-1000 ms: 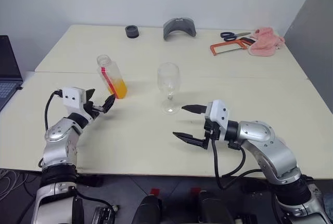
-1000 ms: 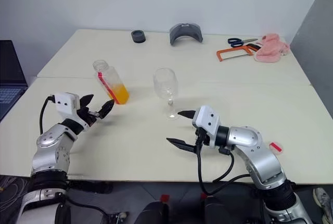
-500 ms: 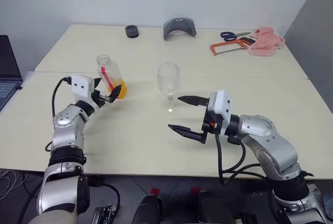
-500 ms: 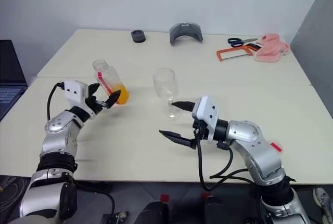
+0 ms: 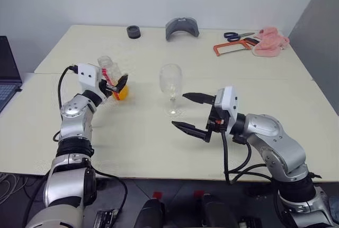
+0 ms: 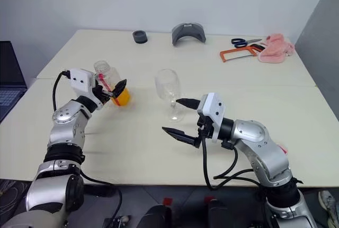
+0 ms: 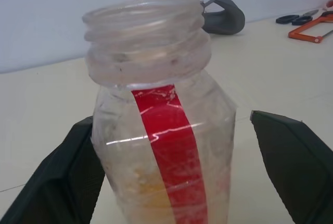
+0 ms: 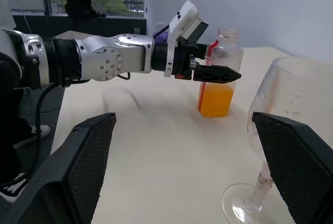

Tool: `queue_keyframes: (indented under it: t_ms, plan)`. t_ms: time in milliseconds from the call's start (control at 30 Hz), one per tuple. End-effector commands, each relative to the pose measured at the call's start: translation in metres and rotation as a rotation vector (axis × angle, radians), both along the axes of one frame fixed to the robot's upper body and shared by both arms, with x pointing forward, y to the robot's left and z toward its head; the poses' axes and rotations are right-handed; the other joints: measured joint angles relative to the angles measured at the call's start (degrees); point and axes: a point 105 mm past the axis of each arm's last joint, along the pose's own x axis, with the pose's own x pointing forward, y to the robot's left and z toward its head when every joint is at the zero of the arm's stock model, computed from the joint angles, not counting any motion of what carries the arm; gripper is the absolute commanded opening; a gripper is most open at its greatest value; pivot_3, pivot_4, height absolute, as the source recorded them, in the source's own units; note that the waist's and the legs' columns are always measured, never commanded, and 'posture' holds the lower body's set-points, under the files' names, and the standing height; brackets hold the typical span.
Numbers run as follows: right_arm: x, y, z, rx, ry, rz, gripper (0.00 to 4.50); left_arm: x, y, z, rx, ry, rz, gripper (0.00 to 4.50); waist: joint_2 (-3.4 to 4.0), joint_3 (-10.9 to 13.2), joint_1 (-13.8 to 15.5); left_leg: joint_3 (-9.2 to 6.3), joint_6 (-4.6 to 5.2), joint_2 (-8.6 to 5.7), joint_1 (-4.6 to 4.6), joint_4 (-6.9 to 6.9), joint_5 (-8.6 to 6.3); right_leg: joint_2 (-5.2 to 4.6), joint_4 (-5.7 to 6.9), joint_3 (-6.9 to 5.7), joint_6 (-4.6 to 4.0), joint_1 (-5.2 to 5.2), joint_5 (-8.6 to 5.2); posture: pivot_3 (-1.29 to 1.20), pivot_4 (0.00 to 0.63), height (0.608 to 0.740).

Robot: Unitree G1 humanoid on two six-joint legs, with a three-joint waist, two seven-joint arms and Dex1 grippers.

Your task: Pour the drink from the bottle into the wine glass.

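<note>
1 bottle (image 5: 112,78), far left on table (image 5: 132,143), uncapped, orange drink (image 5: 122,93) low in it. 1 wine glass (image 5: 171,86) mid-table, empty. L wrist view: open neck, red strip. L gripper (image 5: 115,87) jaws straddle bottle, one finger (image 7: 291,167) apart from it. R gripper (image 5: 190,112) jaws wide, nothing held, near glass.

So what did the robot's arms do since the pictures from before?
The left gripper reached forward and up to the bottle; its fingers now sit on either side of the bottle, though a firm grip isn't clear yet. The right gripper rose a little and waits wide open just in front of the wine glass. The bottle, its orange drink and the empty glass stayed where they were on the table.
</note>
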Motion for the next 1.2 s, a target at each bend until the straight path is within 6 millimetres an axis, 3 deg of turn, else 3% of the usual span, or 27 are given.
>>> queue_keyframes:
  t_ms: [33,167,233,367,600,933,1200]
  plan:
    - [-0.007,0.002,0.012,0.011,-0.051,0.020,4.50,0.002,0.003,0.011,-0.026,-0.027,0.016,3.32,0.00,0.00,0.03,-0.01,0.00,0.00,-0.01,0.00,0.00,0.00,0.00,0.00,0.00,0.00,0.00,0.00,0.150,0.740]
    - [-0.006,0.002,0.012,0.012,-0.054,0.015,4.50,0.002,0.004,0.012,-0.069,-0.024,0.026,2.09,0.00,0.00,0.06,-0.02,0.00,0.00,-0.02,0.01,0.00,-0.02,0.00,0.00,0.00,0.00,0.00,0.00,0.150,0.740]
    - [-0.006,0.002,0.013,0.015,-0.058,0.012,4.50,0.001,0.002,0.013,-0.080,-0.025,0.017,1.76,0.00,0.00,0.05,-0.01,0.00,0.01,-0.01,0.01,0.00,-0.02,0.01,0.00,0.00,0.00,0.00,0.00,0.150,0.740]
    - [-0.005,-0.003,0.020,0.035,-0.066,-0.005,4.50,-0.003,-0.021,0.025,-0.039,-0.070,-0.066,1.71,0.00,0.00,0.09,-0.04,-0.01,0.02,-0.04,0.02,0.01,-0.05,0.02,0.00,0.00,0.00,0.00,0.00,0.150,0.740]
    - [0.004,-0.019,0.037,0.085,-0.055,-0.087,4.50,-0.006,-0.075,0.066,0.258,-0.228,-0.210,1.69,-0.03,0.01,0.25,-0.13,-0.08,0.00,-0.17,0.10,0.05,-0.09,0.01,-0.05,-0.01,-0.05,0.01,0.00,0.150,0.740]
    - [0.016,-0.029,0.040,0.116,-0.028,-0.190,4.50,-0.004,-0.112,0.094,0.566,-0.416,-0.300,1.69,-0.03,0.02,-0.05,0.06,-0.02,-0.07,-0.15,0.04,0.01,0.02,0.00,-0.01,-0.01,-0.07,0.00,0.00,0.150,0.740]
    - [0.023,-0.036,0.041,0.119,-0.032,-0.241,4.50,-0.008,-0.120,0.101,0.746,-0.544,-0.336,1.69,-0.04,0.02,0.02,0.12,0.00,-0.07,-0.17,0.05,0.00,0.01,-0.01,-0.01,-0.01,-0.08,0.00,0.00,0.150,0.740]
